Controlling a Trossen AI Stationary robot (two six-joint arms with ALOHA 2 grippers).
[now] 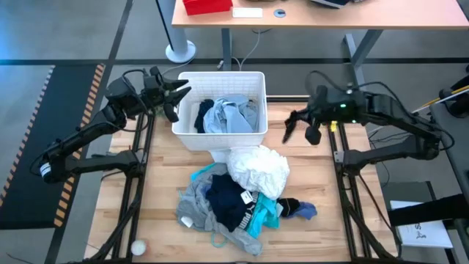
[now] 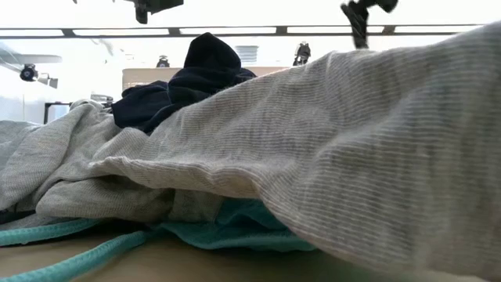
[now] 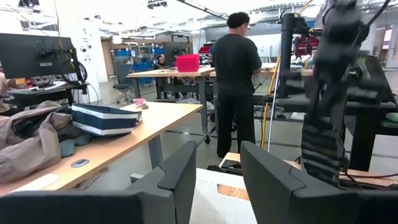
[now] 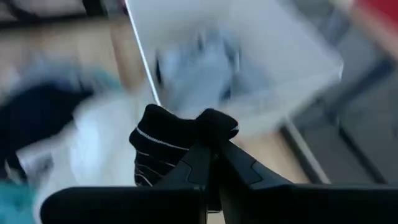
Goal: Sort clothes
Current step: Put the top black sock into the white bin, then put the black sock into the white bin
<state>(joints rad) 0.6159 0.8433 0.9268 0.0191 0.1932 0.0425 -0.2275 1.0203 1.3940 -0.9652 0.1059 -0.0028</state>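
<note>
The right gripper (image 4: pixel 211 152) is seen closed tight on a black sock with thin white stripes (image 4: pixel 163 152), which is bunched around the fingertips. In the high view this gripper (image 1: pixel 299 126) is held in the air just off the right side of the white rectangular plastic bin (image 1: pixel 253 134), near the counter's far edge, with the dark sock (image 1: pixel 313 132) hanging from it.

The left gripper (image 1: pixel 174 99) is held at the bin's far left corner, above the rim. Its two dark fingers (image 3: pixel 177 177) are parted to a moderate gap, and nothing is held between them.

The bin is placed at the middle of the wooden counter's (image 1: pixel 161 183) far edge. Pale blue-grey garments (image 1: pixel 226 115) and a darker piece (image 1: pixel 203 115) are contained in it.

The remaining clothes are heaped at the counter's centre, just in front of the bin: a crumpled white garment (image 1: pixel 258 170), a dark navy top (image 1: pixel 229 203), a grey piece (image 1: pixel 196 207) spread toward the left, and a teal piece (image 1: pixel 265 213). A black and blue sock (image 1: pixel 298 210) is laid at the heap's right side. In the low view, the grey ribbed fabric (image 2: pixel 329 149) is seen draped over teal cloth (image 2: pixel 227 235), with the navy top (image 2: pixel 188 82) behind.
</note>
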